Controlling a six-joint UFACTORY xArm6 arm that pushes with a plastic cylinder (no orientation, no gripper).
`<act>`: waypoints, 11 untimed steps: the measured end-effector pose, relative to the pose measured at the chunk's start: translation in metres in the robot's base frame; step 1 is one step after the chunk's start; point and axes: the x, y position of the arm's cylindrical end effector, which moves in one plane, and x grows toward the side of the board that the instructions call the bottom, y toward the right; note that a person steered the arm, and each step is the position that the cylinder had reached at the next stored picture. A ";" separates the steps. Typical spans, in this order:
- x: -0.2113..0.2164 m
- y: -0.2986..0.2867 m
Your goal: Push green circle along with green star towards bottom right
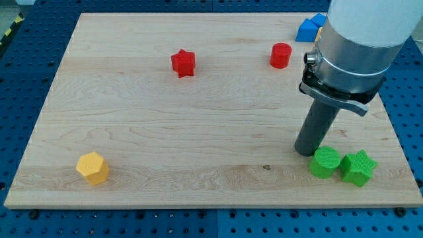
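Observation:
The green circle [325, 162] lies near the board's bottom right, touching the green star [357, 167] on its right. My tip [306, 151] rests on the board just up and to the left of the green circle, close against it. The dark rod rises from there to the arm's grey body at the view's top right.
A red star [184, 63] and a red circle [280, 55] lie near the view's top. A blue block [308, 30] sits at the top right, partly behind the arm. A yellow hexagon [92, 168] lies at the bottom left. The wooden board's [165, 132] right edge is close to the green star.

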 end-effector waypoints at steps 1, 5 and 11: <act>0.000 -0.003; 0.012 -0.023; 0.018 -0.017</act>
